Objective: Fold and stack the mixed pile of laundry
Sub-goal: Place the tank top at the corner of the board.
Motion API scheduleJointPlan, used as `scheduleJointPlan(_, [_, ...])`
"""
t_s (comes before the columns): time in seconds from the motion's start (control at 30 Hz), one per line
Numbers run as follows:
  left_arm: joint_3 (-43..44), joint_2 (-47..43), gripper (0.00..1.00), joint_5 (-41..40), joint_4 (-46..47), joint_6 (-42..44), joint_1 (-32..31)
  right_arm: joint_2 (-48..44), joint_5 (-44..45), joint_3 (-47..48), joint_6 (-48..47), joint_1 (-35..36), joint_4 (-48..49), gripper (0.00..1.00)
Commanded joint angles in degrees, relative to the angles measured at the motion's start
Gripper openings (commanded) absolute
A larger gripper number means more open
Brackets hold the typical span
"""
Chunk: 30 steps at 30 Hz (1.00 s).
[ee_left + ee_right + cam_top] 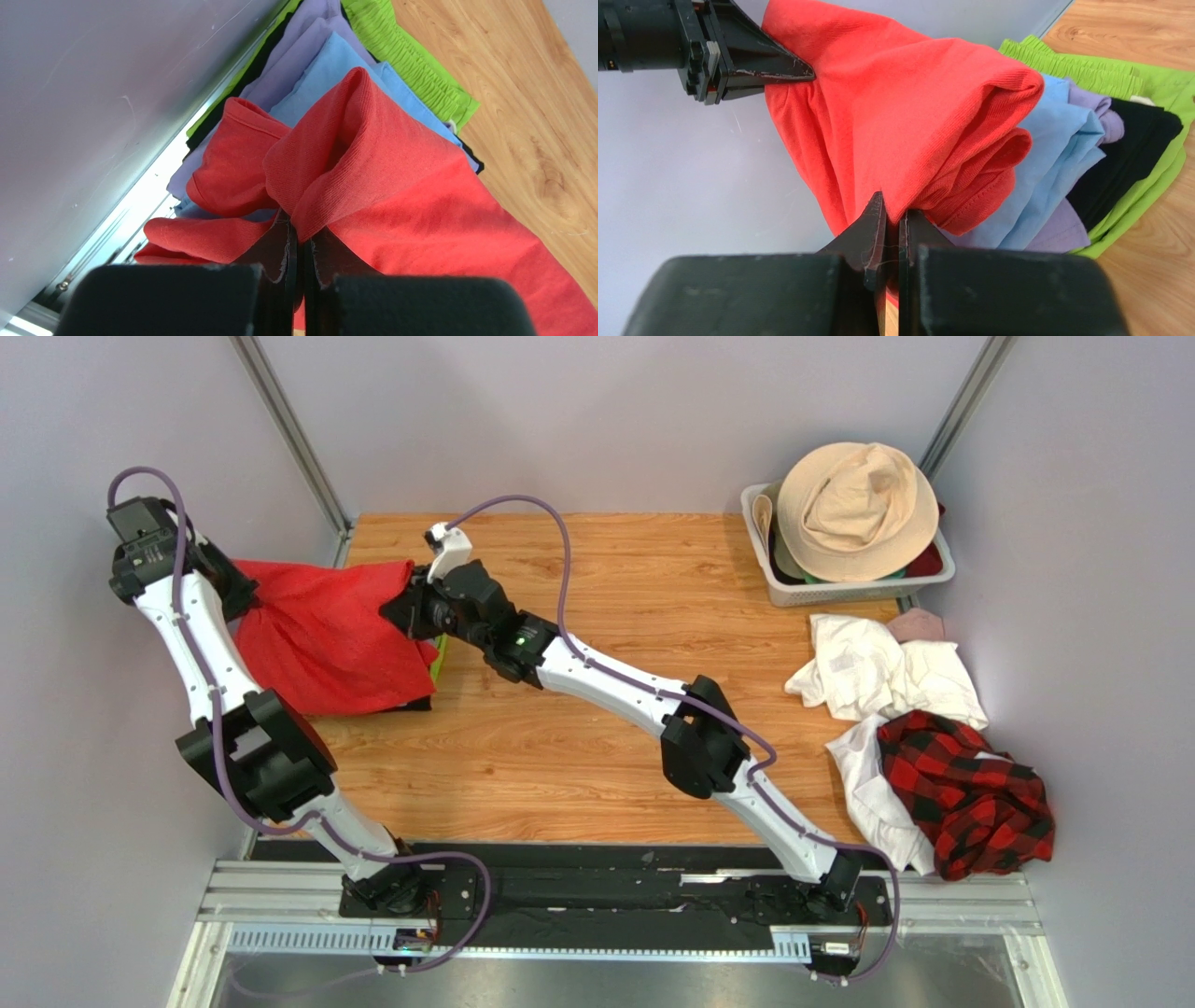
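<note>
Tension across the T-shirt (330, 637) is what this step turns on. It hangs at 9 o'clock on the table (631, 574), pinched at two ends. The left gripper (232, 595) has its jaws closed tight on a bunched edge hard by the wall (84, 686). The right gripper (410, 602) is clamped on a folded, hemmed edge nearer the table's middle. The cloth sags between them over the stack (1060, 140) of folded blue, lilac, black and green cloths. Whether it touches the top layer I cannot tell.

To do it well, I judge the arms should draw apart until the sag goes and hold the edge level. They should then lower together, so the shirt lands square on the stack and not in a heap. The bunch in the left grip looks rolled and may need smoothing after release. Neither should let go before the cloth rests flat.

In the way: the wall leaves the left arm little room at 9, and a dragging hem could pull the stack's top layers askew. The right arm reaches across the table from 5 toward 10. Well apart, at 3 to 4 o'clock, the white cloths (877, 672), plaid shirt (968, 791) and pink piece (919, 625) lie unfolded. The basket (842, 592) with its hat (856, 504) sits at 1 o'clock, far from the work.
</note>
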State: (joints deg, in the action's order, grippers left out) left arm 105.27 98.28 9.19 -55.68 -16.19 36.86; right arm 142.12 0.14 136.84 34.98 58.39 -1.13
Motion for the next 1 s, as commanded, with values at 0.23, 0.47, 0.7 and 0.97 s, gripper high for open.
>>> scheduleJointPlan(0.23, [1.5, 2.2, 0.0, 2.3, 8.6, -1.4, 0.8, 5.1, 2.1, 5.5, 4.9, -2.6, 7.4, 0.0])
scheduleJointPlan(0.47, [2.2, 3.2, 0.0, 2.9, 11.6, -4.0, 0.9, 7.6, 2.2, 7.5, 6.7, -3.5, 10.1, 0.0])
scheduleJointPlan(0.7, [0.9, 2.6, 0.0, 0.7, 14.7, -5.8, 0.9, 9.5, 2.7, 7.8, 8.0, -4.0, 13.1, 0.0])
scheduleJointPlan(0.97, [-0.8, 2.2, 0.27, 1.4, 18.6, -6.8, 0.8, 10.6, 3.2, 8.1, 8.9, -4.1, 14.3, 0.59])
